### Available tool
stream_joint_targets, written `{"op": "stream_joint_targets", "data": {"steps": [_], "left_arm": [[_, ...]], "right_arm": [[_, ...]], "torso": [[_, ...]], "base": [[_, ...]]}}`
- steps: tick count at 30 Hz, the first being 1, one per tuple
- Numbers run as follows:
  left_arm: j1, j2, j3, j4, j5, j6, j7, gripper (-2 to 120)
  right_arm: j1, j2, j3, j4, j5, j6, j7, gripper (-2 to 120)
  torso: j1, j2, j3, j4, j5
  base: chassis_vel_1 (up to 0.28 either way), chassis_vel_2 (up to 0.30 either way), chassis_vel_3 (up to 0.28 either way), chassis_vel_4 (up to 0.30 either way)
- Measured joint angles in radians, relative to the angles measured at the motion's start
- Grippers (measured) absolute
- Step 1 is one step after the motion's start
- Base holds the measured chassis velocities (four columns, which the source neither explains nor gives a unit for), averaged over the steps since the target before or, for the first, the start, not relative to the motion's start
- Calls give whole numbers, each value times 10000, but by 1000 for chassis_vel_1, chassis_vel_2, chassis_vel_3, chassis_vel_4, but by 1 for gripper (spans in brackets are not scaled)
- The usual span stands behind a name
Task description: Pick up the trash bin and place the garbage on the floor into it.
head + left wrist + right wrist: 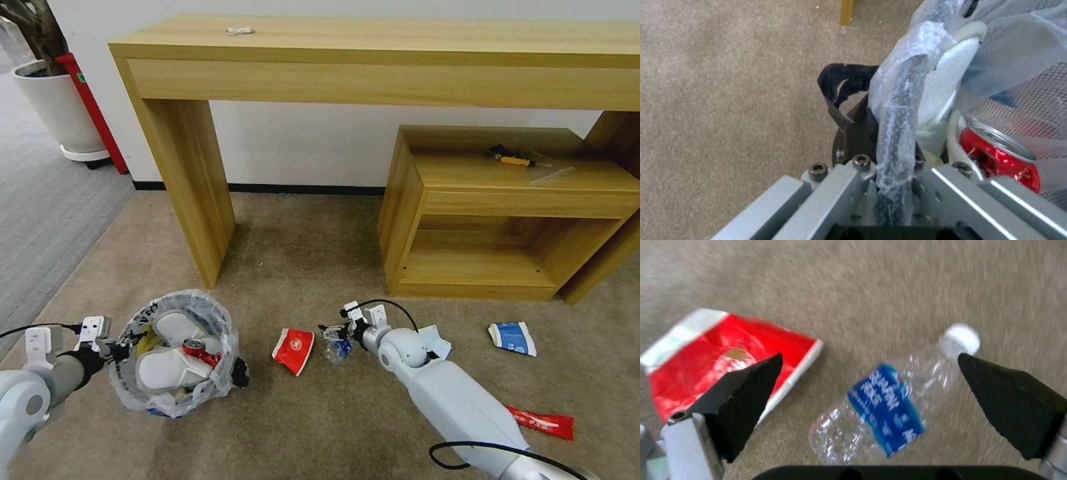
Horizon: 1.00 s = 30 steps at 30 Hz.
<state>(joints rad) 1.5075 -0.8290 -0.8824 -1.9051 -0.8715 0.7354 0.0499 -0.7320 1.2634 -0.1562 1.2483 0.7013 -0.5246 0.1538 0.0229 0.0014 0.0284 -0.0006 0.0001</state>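
Observation:
The trash bin (pixel 175 393), black with a crinkled plastic liner, stands on the beige floor (pixel 320 253) at my front left. My left gripper (pixel 124 351) is shut on its rim (pixel 897 126). Inside lie two white slippers (pixel 167 368) and a red can (pixel 195 347), which the left wrist view shows as slipper (pixel 947 83) and can (pixel 1000 156). My right gripper (pixel 331 331) hangs open just over a small clear bottle (pixel 339 349) with a blue label. In the right wrist view the bottle (pixel 880 410) lies between the spread fingers (pixel 751 396), apart from both. A flattened red cup (pixel 293 350) (pixel 724 353) lies beside it.
A blue wrapper (pixel 512 338) and a red wrapper (pixel 541 422) lie on the carpet to the right. A wooden desk (pixel 373 60) and a low shelf unit (pixel 507 213) stand ahead against the wall. A white plant pot (pixel 60 107) stands on grey carpet at far left.

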Motion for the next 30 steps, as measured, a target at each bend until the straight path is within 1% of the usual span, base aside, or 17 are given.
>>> {"op": "stream_joint_targets", "data": {"steps": [3, 5, 6, 8, 9, 12, 13, 15, 19, 24, 25, 27, 28, 29, 30], "left_arm": [[-57, 29, 72, 5, 8, 0, -1, 0], [-67, 39, 82, 2, 6, 0, -1, 0], [-78, 52, 91, -7, 1, 0, -1, 0], [-81, 57, 97, -12, 0, 0, -1, 0], [-81, 57, 97, -12, 0, 0, -1, 0], [-62, 39, 97, -14, 5, 0, 10, 0], [-62, 39, 97, -14, 5, 0, 10, 0], [-42, 15, 97, -38, 15, 0, 25, 0], [-30, 14, 97, -97, 19, 0, 31, 0], [-3, 19, 80, -148, 18, 0, 39, 0], [4, 19, 73, -152, 18, 0, 39, 0], [23, 19, 58, -179, 18, 0, 43, 0], [23, 19, 58, -179, 18, 0, 43, 0], [33, 18, 52, -194, 18, 0, 45, 0], [41, 21, 45, -203, 16, 0, 51, 0]], "right_arm": [[174, 422, -41, -532, 666, -241, 878, 100], [219, 503, -40, -642, 833, -319, 1067, 100], [298, 653, -18, -825, 1228, -508, 1496, 100], [377, 825, -2, -1028, 1557, -642, 2053, 100], [377, 825, -2, -1028, 1557, -642, 2053, 100], [484, 1023, 1, -1324, 1984, -760, 2553, 100], [484, 1023, 1, -1324, 1984, -760, 2553, 100], [602, 1201, 20, -1708, 2213, -770, 2633, 100], [772, 1452, 61, -2258, 2243, -703, 2676, 100], [879, 1630, 109, -2655, 2243, -636, 2706, 100], [883, 1662, 115, -2720, 2245, -617, 2707, 97], [886, 1731, 122, -2893, 2245, -575, 2639, 89], [886, 1731, 122, -2893, 2245, -575, 2639, 89], [892, 1772, 123, -2997, 2243, -534, 2613, 85], [905, 1821, 132, -3122, 2226, -483, 2569, 79]], "torso": [[0, 0, 0, -1, -1], [1, 1, 0, -1, -1], [0, 1, 0, -2, -1], [0, 0, 0, -2, -1], [0, 0, 0, -2, -1], [0, 0, 0, -3, -1], [0, 0, 0, -3, -1], [0, 0, 0, -2, -1], [0, 0, 0, -2, -1], [0, 0, 1, -2, -1], [0, 1, 0, -2, -1], [0, 1, 0, -2, -1], [0, 1, 0, -2, -1], [0, 0, 0, -2, -2], [0, 0, 0, -2, -1]], "base": [[0, 0, 0, 0], [0, 0, 0, 0], [0, 0, 0, 0], [0, 0, 0, 0], [0, 0, 0, 0], [0, 0, 0, 0], [0, 0, 0, 0], [0, 0, 0, 0], [0, 0, 0, 0], [0, 0, 0, 0], [0, 0, 0, 0], [0, 0, 0, 0], [0, 0, 0, 0], [0, 0, 0, 0], [0, 0, 0, 0]]}}
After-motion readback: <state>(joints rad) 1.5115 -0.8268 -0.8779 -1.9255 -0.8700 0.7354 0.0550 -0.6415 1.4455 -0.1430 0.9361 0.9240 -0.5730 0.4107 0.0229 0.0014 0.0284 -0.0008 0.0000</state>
